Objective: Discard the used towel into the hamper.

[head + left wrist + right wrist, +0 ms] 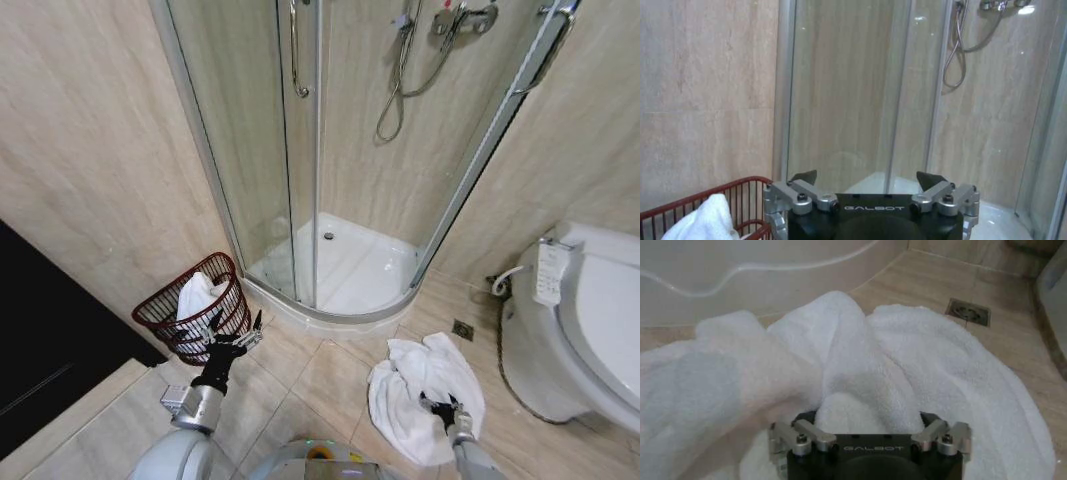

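The used towel (pixel 425 380) lies crumpled and white on the floor tiles between the shower base and the toilet. My right gripper (pixel 441 408) is down on it. In the right wrist view the right gripper (pixel 867 415) stands open, its jaws straddling a raised fold of the towel (pixel 860 355), with the fingertips buried in the cloth. The hamper (pixel 160 318), a dark red wire basket, leans by the left wall with another white towel (pixel 197 295) inside. My left gripper (pixel 237 326) hovers open beside the hamper's rim (pixel 700 200), holding nothing.
A curved glass shower enclosure (pixel 300 150) with a white tray (pixel 350 265) stands ahead. A toilet (pixel 590 320) sits on the right, with a floor drain (pixel 462 328) near it. A dark opening (pixel 40 340) lies at the left.
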Tool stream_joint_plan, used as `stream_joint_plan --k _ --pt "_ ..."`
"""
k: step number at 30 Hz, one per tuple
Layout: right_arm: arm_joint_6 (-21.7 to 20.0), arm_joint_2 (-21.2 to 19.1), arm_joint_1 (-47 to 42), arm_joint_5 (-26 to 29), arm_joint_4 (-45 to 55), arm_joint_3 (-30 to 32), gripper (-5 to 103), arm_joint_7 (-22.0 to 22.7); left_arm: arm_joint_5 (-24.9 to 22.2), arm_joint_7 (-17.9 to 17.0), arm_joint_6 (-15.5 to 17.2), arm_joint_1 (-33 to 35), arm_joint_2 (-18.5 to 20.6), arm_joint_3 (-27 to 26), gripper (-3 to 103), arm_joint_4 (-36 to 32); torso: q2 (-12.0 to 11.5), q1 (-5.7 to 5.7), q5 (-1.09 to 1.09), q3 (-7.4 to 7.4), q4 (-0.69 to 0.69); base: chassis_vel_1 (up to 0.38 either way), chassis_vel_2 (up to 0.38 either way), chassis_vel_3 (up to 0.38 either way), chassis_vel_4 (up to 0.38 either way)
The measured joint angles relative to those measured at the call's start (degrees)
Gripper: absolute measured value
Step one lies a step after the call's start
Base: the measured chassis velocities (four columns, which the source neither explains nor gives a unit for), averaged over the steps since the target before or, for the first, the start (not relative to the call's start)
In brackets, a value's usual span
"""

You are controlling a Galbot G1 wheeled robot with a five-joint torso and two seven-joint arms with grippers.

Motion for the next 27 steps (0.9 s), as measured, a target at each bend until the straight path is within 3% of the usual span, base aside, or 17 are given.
stream_joint_plan --k 2,3,6,9,18,24,27 --pt "-0.02 -0.02 0.01 0.05 -0.01 0.0 93 -0.14 0.0 0.0 0.0 0.0 0.0 0.0 100 0.0 0.0 0.0 0.0 -0.01 0.0 0.0 0.0 0.0 0.0" --pt "-0.03 -0.05 0.01 0.1 -0.02 0.01 83 -0.47 0.0 0.0 0.0 0.0 0.0 0.0 100 0.0 0.0 0.0 0.0 -0.01 0.0 0.0 0.0 0.0 0.0" --pt "-0.03 -0.06 0.01 0.12 -0.01 0.01 78 -0.62 0.0 0.0 0.0 0.0 0.0 0.0 100 0.0 0.0 0.0 0.0 -0.01 0.0 0.0 0.0 0.0 0.0" --pt "-0.02 -0.08 -0.03 0.2 0.05 0.01 61 -0.7 0.0 0.0 0.0 0.0 0.0 0.0 100 0.0 0.08 0.05 0.0 0.04 0.0 0.0 0.0 0.0 0.0" --pt "0.34 -0.05 -0.29 0.6 0.34 -0.02 32 -0.69 0.0 0.0 0.0 0.0 0.0 0.0 100 0.0 0.25 0.11 0.01 0.15 0.0 0.0 0.0 0.0 0.0" --pt "0.59 -0.17 -0.53 0.94 0.51 -0.02 20 -0.69 0.0 0.0 0.0 0.0 0.0 0.0 100 0.0 0.34 0.14 0.01 0.2 0.0 0.0 0.0 0.0 0.0" --pt "0.67 -0.18 -0.59 0.97 0.52 -0.02 20 -0.69 0.0 0.0 0.0 0.0 0.0 0.0 100 0.0 0.37 0.16 0.01 0.21 0.0 0.0 0.0 0.0 0.0"
